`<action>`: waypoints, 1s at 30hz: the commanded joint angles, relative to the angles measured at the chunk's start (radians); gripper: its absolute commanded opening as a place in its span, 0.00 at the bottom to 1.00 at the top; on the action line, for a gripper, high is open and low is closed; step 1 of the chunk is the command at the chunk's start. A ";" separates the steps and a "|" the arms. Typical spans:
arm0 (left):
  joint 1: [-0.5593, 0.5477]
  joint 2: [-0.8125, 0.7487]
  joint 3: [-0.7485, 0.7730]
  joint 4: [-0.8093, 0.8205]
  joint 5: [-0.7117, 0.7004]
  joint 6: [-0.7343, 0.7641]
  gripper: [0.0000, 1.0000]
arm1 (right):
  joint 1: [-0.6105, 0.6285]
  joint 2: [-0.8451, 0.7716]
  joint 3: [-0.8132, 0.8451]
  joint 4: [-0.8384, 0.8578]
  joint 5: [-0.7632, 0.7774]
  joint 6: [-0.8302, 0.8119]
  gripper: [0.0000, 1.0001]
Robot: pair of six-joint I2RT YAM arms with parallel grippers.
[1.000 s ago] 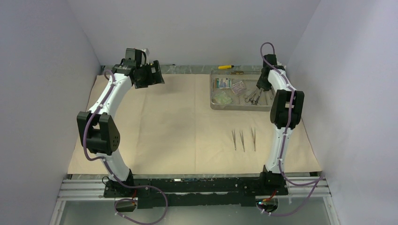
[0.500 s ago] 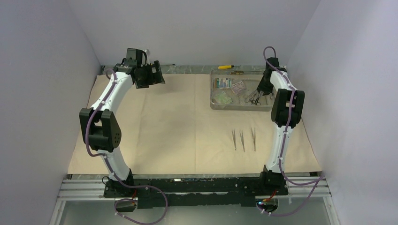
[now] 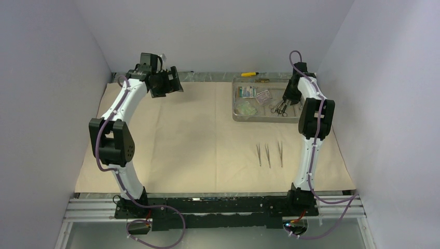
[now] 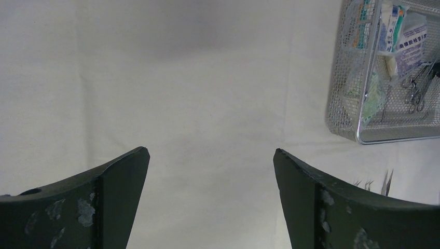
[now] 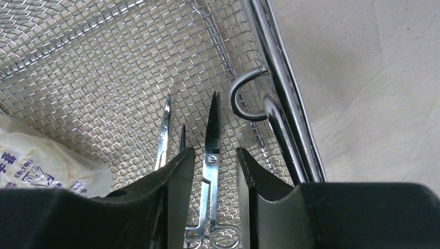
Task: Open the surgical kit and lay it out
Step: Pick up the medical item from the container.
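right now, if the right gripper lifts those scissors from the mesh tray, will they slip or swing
Probably stiff: the scissors look all steel. Likely slippery, since the blades are thin and polished. Held near the pivot, the ringed handles may swing down.

I see the beige cloth [image 3: 197,135] spread flat; the mesh tray [image 3: 259,120] upper right holds clamps [image 3: 280,108] and packets [image 3: 248,92]; three tweezers [image 3: 268,155] lie below.

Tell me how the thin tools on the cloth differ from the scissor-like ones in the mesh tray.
The tweezers lie in a neat row on the beige cloth; the clamps lie bunched inside the tray. The tweezers are plain slim strips; the clamps have ring handles. Both are small steel tools.
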 commanded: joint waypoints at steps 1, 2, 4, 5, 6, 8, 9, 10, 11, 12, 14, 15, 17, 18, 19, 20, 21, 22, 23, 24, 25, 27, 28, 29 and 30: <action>0.007 0.001 0.037 0.028 0.024 -0.011 0.95 | -0.004 0.048 0.012 -0.062 0.018 -0.035 0.38; 0.007 0.001 0.036 0.028 0.027 -0.012 0.96 | -0.004 0.048 0.010 -0.064 0.025 -0.036 0.36; 0.008 0.001 0.036 0.027 0.030 -0.012 0.95 | -0.002 0.038 0.003 -0.066 0.044 -0.037 0.27; 0.008 0.001 0.036 0.026 0.031 -0.012 0.95 | -0.002 0.034 0.002 -0.068 0.048 -0.035 0.24; 0.008 0.000 0.034 0.025 0.032 -0.013 0.95 | -0.002 0.029 -0.003 -0.065 0.046 -0.034 0.23; 0.008 -0.003 0.030 0.027 0.032 -0.013 0.95 | -0.003 0.026 -0.005 -0.065 0.036 -0.028 0.25; 0.009 -0.005 0.027 0.027 0.032 -0.013 0.95 | -0.004 0.027 -0.003 -0.065 0.024 -0.029 0.26; 0.009 -0.007 0.025 0.028 0.032 -0.015 0.95 | -0.004 0.031 -0.001 -0.066 0.013 -0.027 0.27; 0.008 -0.009 0.022 0.028 0.034 -0.015 0.95 | -0.004 0.035 0.000 -0.068 0.005 -0.024 0.28; 0.009 -0.011 0.020 0.029 0.034 -0.016 0.95 | -0.004 0.042 0.002 -0.070 -0.002 -0.021 0.29; 0.009 -0.015 0.017 0.031 0.036 -0.015 0.95 | -0.004 0.055 0.003 -0.075 -0.012 -0.017 0.31; 0.009 -0.015 0.017 0.031 0.035 -0.015 0.95 | -0.004 0.062 0.003 -0.077 -0.015 -0.017 0.32; 0.009 -0.017 0.017 0.031 0.035 -0.015 0.96 | -0.004 0.080 0.011 -0.086 -0.016 -0.017 0.30; 0.010 -0.017 0.017 0.032 0.037 -0.015 0.95 | -0.004 0.089 0.017 -0.092 -0.016 -0.018 0.28; 0.011 -0.018 0.017 0.033 0.037 -0.016 0.96 | -0.004 0.096 0.023 -0.097 -0.018 -0.019 0.25; 0.011 -0.018 0.017 0.033 0.037 -0.015 0.95 | -0.004 0.101 0.025 -0.099 -0.019 -0.019 0.20; 0.011 -0.018 0.017 0.033 0.038 -0.015 0.96 | -0.004 0.103 0.027 -0.097 -0.020 -0.017 0.15; 0.011 -0.018 0.017 0.033 0.040 -0.015 0.96 | -0.004 0.101 0.026 -0.094 -0.024 -0.016 0.11; 0.011 -0.017 0.017 0.033 0.041 -0.015 0.96 | -0.004 0.094 0.026 -0.085 -0.026 -0.012 0.07; 0.011 -0.018 0.018 0.033 0.041 -0.015 0.95 | -0.004 0.085 0.024 -0.076 -0.030 -0.009 0.05; 0.011 -0.018 0.017 0.033 0.044 -0.015 0.96 | -0.004 0.072 0.021 -0.062 -0.033 -0.006 0.04; 0.011 -0.021 0.015 0.036 0.057 -0.012 0.96 | -0.004 0.037 0.015 -0.043 -0.025 0.010 0.02; 0.011 -0.022 0.012 0.042 0.072 -0.008 0.95 | -0.004 0.016 0.004 -0.027 -0.027 0.015 0.02; 0.011 -0.023 0.009 0.049 0.098 -0.002 0.95 | -0.004 -0.010 -0.008 -0.006 -0.028 0.021 0.02; 0.011 -0.024 0.006 0.054 0.115 0.000 0.95 | -0.004 -0.038 -0.025 0.019 -0.027 0.026 0.02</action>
